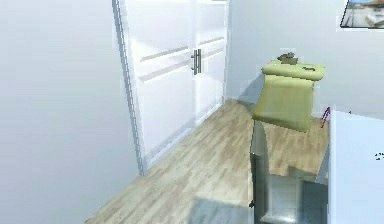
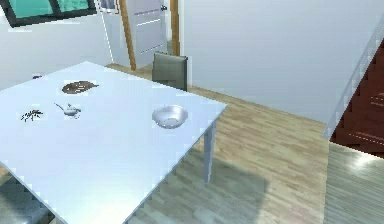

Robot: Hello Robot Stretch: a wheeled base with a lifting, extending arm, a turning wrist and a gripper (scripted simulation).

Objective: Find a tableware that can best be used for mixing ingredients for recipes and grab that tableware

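Forward view tilts down toward doors (image 1: 170,70); arm side view closely overlooks table (image 2: 110,160), probably the same table (image 1: 355,160) at forward's right edge.

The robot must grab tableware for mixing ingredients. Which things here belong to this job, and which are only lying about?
Belongs to the job: grey bowl on the white table.

Only lying about: flat brown thing, small dark thing and small grey thing on that table; grey chair behind it; yellow-green stand near the white doors.
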